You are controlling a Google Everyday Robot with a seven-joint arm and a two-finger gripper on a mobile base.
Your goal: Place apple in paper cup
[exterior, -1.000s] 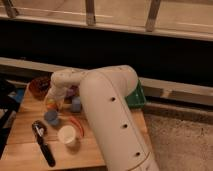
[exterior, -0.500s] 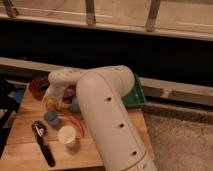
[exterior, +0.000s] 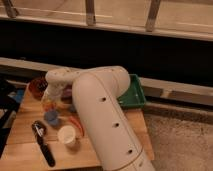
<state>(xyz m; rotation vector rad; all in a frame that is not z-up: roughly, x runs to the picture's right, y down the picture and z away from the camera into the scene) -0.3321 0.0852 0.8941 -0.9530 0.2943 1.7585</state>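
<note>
My arm [exterior: 100, 117] fills the middle of the view. Over the last second it has swung slightly left and down, so the claw [exterior: 50, 99] now sits low over the back left of the surface [exterior: 17, 145]. That reads to me as the reach for the fruit, not the carry. The green tray [exterior: 134, 97] lies behind my arm at the right, well apart from the work. A dark red bowl [exterior: 37, 86] stands just behind the claw, near the back edge. The paper cup [exterior: 66, 135] stands upright toward the front, beside my arm, its mouth free. The apple [exterior: 48, 105] shows right at the claw's tip, though I cannot tell whether the claw is open or closed on it. A blue cup [exterior: 51, 118] stands between apple and paper cup, so I judge the move needs a lift first. A black tool [exterior: 44, 145] lies front left. The left edge is near; bare wood lies mostly along the front.
</note>
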